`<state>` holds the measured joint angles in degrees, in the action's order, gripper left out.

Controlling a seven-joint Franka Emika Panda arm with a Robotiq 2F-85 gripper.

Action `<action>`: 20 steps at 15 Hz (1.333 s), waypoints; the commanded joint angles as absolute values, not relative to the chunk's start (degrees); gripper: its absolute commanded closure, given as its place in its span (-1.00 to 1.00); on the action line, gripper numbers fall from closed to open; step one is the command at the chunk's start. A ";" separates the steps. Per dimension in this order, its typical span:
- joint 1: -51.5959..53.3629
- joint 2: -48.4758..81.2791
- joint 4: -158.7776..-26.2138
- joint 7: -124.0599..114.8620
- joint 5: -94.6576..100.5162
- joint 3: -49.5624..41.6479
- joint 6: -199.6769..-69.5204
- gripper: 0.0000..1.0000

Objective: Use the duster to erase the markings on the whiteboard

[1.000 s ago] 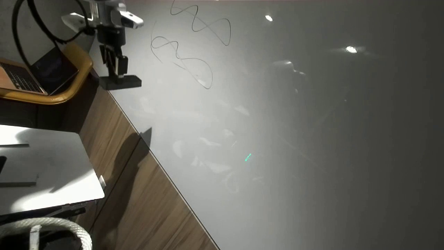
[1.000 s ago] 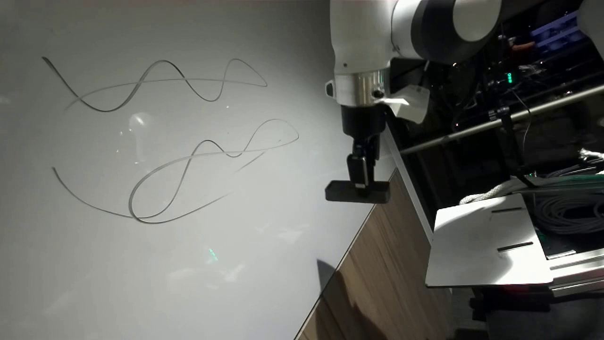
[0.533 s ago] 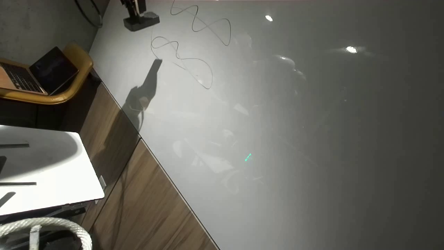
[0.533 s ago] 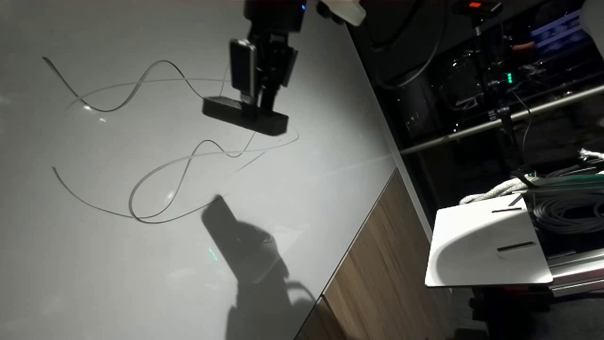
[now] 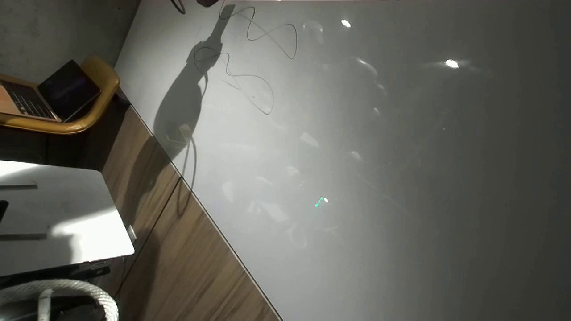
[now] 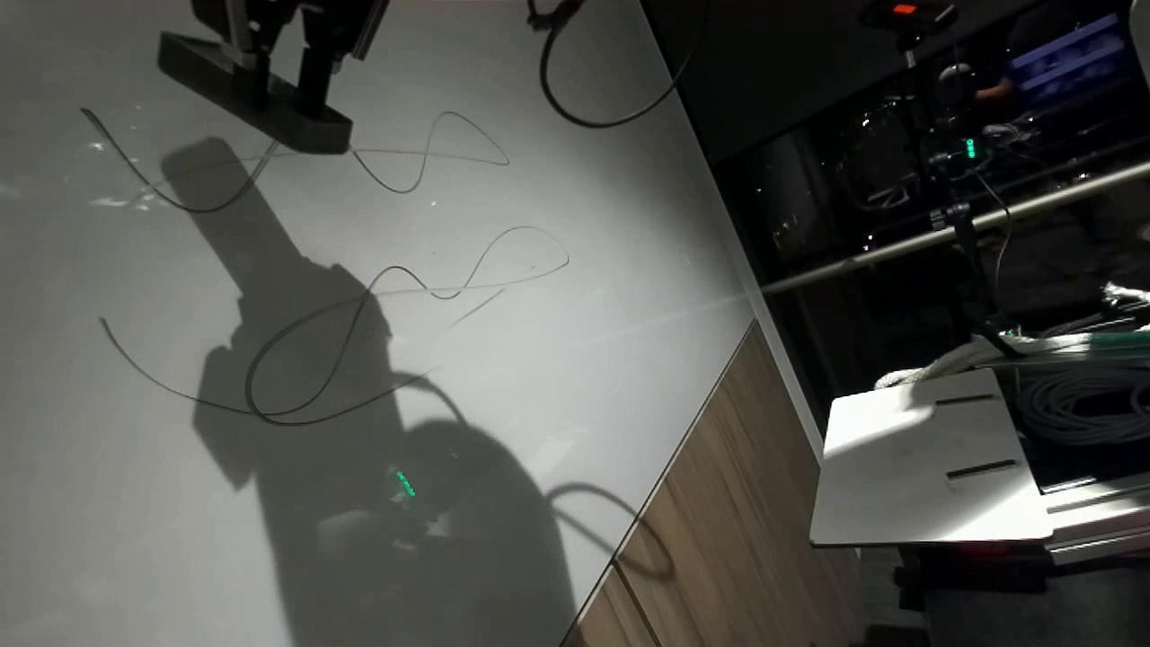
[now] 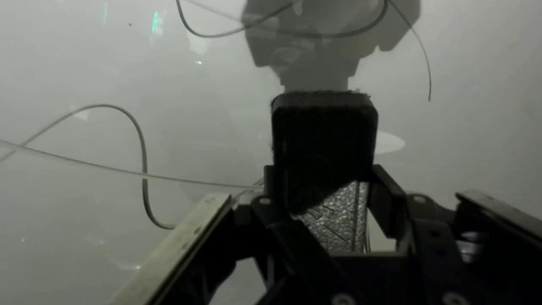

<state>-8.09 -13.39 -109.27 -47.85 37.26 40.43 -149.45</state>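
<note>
Dark grey, the duster [image 7: 324,148] sits pinched in the gripper [image 7: 325,185], closed to the duster's width, clear of the whiteboard [image 5: 379,200], where both looping markings [image 6: 367,295] are left, so the erasing seems hardly begun.

Whiteboard [image 5: 401,223]: a smooth, glossy finish is presented; light is mirrored as glare.
Duster [image 7: 324,144]: a matt face with fuzzy edges is shown; where lit, a rough, grainy texture is revealed.
Hand [image 7: 325,182]: matt links are studded with metal-looking screw heads [image 7: 343,300].
Panel [image 5: 200,258]: wood, or a wood-look finish, is displayed with streaked grain.
Rope [image 5: 99,295]: a braided surface is seen.
</note>
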 commanded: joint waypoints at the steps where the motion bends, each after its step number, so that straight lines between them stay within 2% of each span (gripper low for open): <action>1: -12.47 -2.89 -98.18 -55.14 49.62 47.98 -145.08 0.45; 6: -8.89 8.50 -89.24 -60.84 63.54 51.12 -136.71 0.45; 11: 0.13 18.39 -83.53 -64.11 74.21 50.67 -129.17 0.45; 12: 8.11 17.96 -82.89 -63.27 72.51 41.84 -130.31 0.45; 14: 12.59 19.55 -80.47 -61.69 71.35 37.09 -130.72 0.45; 20: 17.49 13.84 -82.29 -53.28 65.04 22.94 -133.49 0.45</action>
<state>17.42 16.13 -83.40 -59.11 66.91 30.11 -131.36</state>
